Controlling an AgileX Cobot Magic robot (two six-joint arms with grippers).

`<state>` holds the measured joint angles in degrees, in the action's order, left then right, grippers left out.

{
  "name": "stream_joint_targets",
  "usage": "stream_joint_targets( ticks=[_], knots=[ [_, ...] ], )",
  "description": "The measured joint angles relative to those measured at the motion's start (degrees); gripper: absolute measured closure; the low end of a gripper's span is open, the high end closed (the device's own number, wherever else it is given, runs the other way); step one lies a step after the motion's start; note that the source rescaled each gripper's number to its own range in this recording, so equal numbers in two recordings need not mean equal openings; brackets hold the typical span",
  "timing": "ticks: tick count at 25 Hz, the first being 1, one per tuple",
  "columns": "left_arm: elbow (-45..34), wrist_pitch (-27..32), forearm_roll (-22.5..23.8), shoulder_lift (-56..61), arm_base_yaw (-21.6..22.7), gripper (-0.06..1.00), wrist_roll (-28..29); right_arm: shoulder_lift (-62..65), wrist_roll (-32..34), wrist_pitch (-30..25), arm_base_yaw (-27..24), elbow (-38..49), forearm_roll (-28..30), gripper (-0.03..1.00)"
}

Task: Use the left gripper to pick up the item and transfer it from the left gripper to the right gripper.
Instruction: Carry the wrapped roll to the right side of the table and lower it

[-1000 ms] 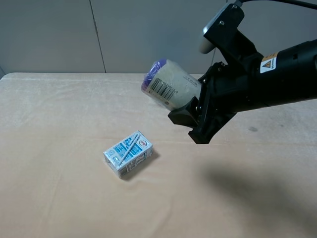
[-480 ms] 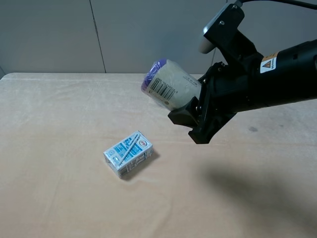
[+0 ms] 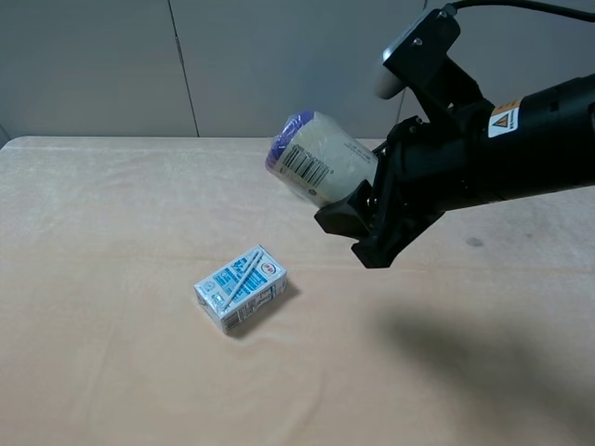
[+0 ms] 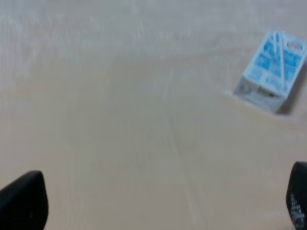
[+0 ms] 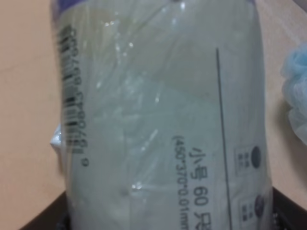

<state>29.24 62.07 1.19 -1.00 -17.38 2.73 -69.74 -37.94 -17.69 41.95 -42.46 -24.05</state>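
Observation:
The item (image 3: 317, 167), a cream-white cylinder with a purple end and a barcode label, hangs in the air above the table's back middle. My right gripper (image 3: 359, 212), on the black arm with the yellow warning sticker (image 3: 503, 119), is shut on its right end. The item fills the right wrist view (image 5: 158, 120), its lower end between the dark jaws. My left gripper (image 4: 158, 201) is open and empty high over the table; only its two black fingertips (image 4: 21, 199) show, far apart. It is out of the exterior high view.
A blue-and-white drink carton (image 3: 241, 288) lies on the beige table (image 3: 112, 372) left of centre, below and left of the held item; it also shows in the left wrist view (image 4: 271, 72). A light-blue mesh puff (image 5: 295, 91) shows at the edge of the right wrist view.

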Motion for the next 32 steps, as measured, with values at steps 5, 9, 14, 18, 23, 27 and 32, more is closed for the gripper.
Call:
stream_joint_targets(
  ticks=[5,9,14,18,23,27,32],
  knots=[
    [-0.80,-1.24,0.00,0.00,0.00,-0.05,0.00,0.00,0.42,-0.02,0.00,0.00,0.00,0.96],
    [-0.80,-1.24,0.00,0.00,0.00,-0.05,0.00,0.00,3.08,-0.27,0.00,0.00,0.00,0.96],
    [-0.80,-1.24,0.00,0.00,0.00,-0.04,0.00,0.00,11.67,-0.88,0.00,0.00,2.65,0.96],
    [-0.80,-1.34,0.00,0.00,1.41,-0.04,0.00,0.00,21.11,-1.50,-3.17,0.00,7.80,0.96],
    [-0.80,-1.65,0.00,0.00,7.06,-0.04,0.00,-0.14,29.69,-4.56,-11.59,0.00,13.67,0.96],
    [-0.80,-1.65,0.00,0.00,13.63,-0.04,-0.04,-2.27,30.59,-6.61,-17.83,0.00,15.62,0.96],
    [-0.80,-1.65,0.00,0.08,19.48,-0.04,-0.04,-8.20,30.84,-7.09,-23.20,0.00,16.95,0.97]
  ],
)
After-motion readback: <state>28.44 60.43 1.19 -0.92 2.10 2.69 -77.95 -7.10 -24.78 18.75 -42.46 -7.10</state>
